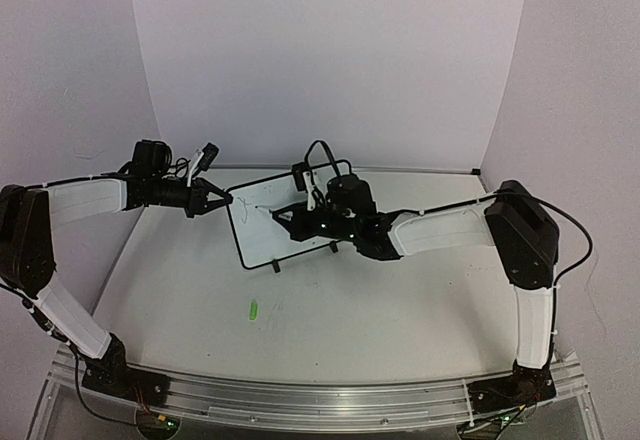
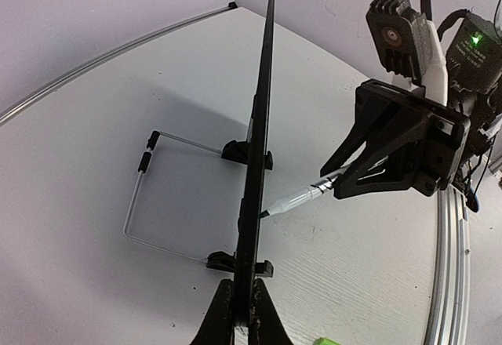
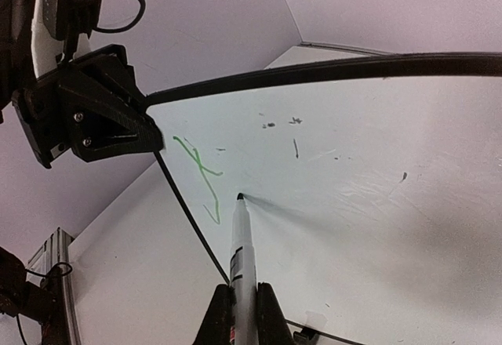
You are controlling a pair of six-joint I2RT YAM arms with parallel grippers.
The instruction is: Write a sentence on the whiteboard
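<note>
The whiteboard (image 1: 262, 232) stands upright at mid-table, seen edge-on (image 2: 259, 110) in the left wrist view. My left gripper (image 1: 222, 201) is shut on the board's left edge, its fingers (image 2: 217, 317) on either side of the black frame. My right gripper (image 1: 290, 216) is shut on a white marker (image 3: 241, 243), whose dark tip touches the board's white face (image 3: 361, 172). Of the sentence, a short green scrawl (image 3: 202, 174) shows just left of the tip. From the left wrist, the marker (image 2: 302, 197) meets the board from the right.
A green marker cap (image 1: 254, 310) lies on the table in front of the board. A thin wire stand (image 2: 137, 196) reaches out behind the board from its two black feet (image 2: 245, 154). Small dark specks (image 3: 295, 147) dot the board face. Walls close in the table.
</note>
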